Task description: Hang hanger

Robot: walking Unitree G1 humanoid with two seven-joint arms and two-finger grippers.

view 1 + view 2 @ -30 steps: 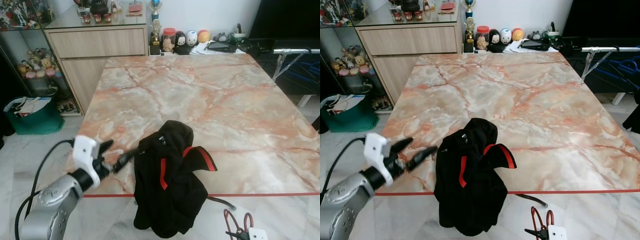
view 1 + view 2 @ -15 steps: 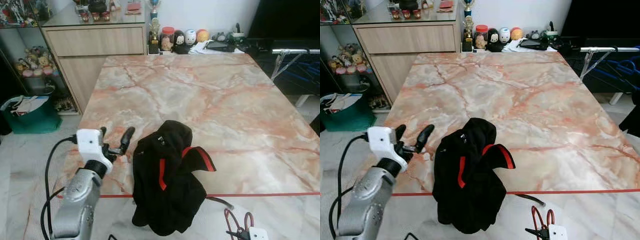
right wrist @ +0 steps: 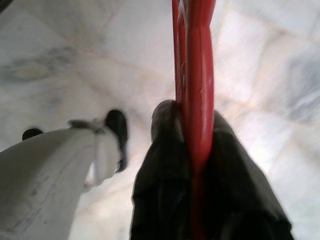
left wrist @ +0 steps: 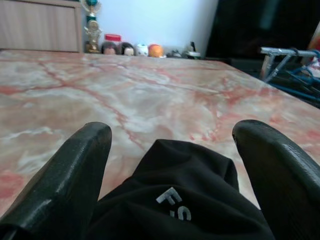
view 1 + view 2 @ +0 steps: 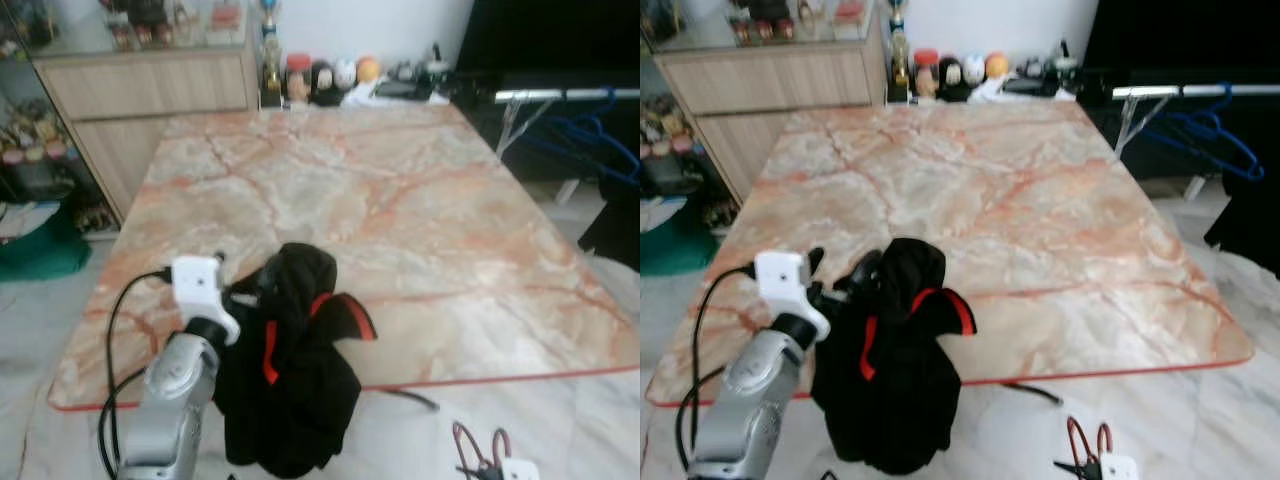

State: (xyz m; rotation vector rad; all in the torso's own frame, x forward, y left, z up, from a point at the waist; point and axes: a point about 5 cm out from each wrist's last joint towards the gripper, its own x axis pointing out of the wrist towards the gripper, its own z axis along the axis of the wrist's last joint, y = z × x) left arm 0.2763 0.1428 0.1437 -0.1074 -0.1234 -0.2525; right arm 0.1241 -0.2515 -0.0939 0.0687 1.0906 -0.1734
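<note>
A black garment with red trim (image 5: pixel 295 370) is draped over the front edge of the marble table (image 5: pixel 400 220) and hangs toward the floor. My left gripper (image 5: pixel 845 272) is at the garment's upper left, and it is open. In the left wrist view its two black fingers (image 4: pixel 75 165) stand on either side of the bunched top of the garment (image 4: pixel 185 190), which bears white lettering. Low at the right, my right gripper (image 3: pixel 197 150) is shut on a red hanger (image 3: pixel 197 75), which hangs over the floor (image 5: pixel 1085 440).
A metal rack rail (image 5: pixel 560 95) with blue hangers (image 5: pixel 1215 135) stands to the right of the table. A wooden cabinet (image 5: pixel 150 85) and small figurines (image 5: pixel 320 75) lie beyond the far edge. A green bin (image 5: pixel 40 250) sits left; a cable (image 5: pixel 405 397) crosses the floor.
The camera has shifted and blurred. My left gripper has moved right from beside the garment until its fingers straddle the garment's top. The right gripper still holds the hanger low.
</note>
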